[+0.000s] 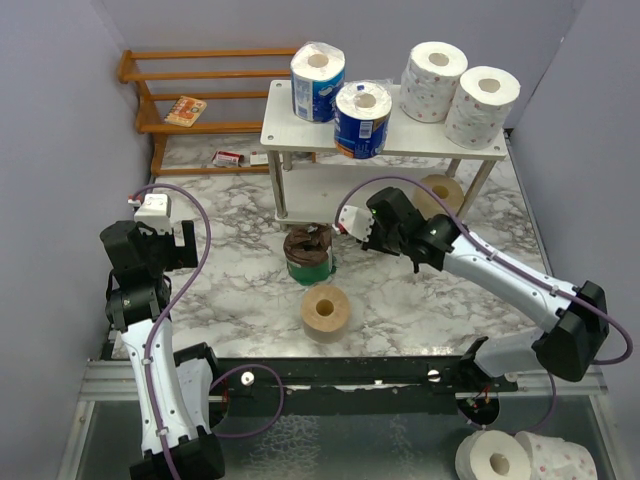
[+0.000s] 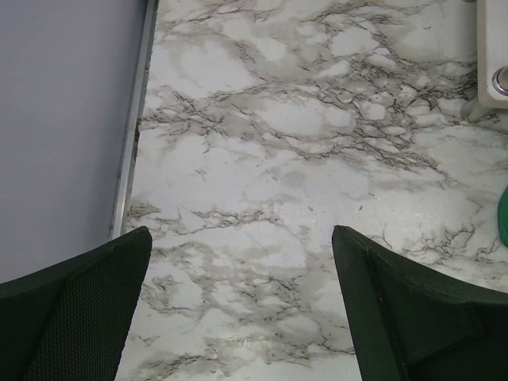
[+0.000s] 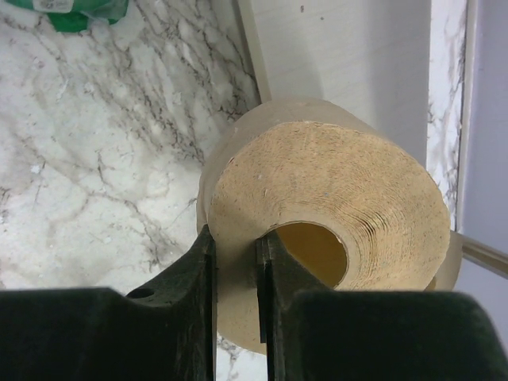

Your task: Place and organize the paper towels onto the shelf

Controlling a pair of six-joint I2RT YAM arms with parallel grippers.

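The pale shelf (image 1: 400, 140) carries two blue-wrapped rolls (image 1: 318, 80) (image 1: 362, 118) and two white dotted rolls (image 1: 432, 80) (image 1: 482, 105) on its top tier. My right gripper (image 1: 384, 234) is shut on a tan roll (image 1: 441, 188) by the shelf's right legs. In the right wrist view the gripper (image 3: 236, 238) has one finger in the roll's core and one outside, pinching the tan roll's wall (image 3: 333, 190). The dark brown roll with a green band (image 1: 308, 255) and another tan roll (image 1: 326, 310) stand on the table. My left gripper (image 2: 242, 238) is open over bare marble.
An orange slatted rack (image 1: 200, 95) stands at the back left with small packets on and near it. The shelf's lower tier (image 3: 341, 48) lies just beyond the held roll. Two more white rolls (image 1: 495, 460) lie below the table's near edge. Grey walls close both sides.
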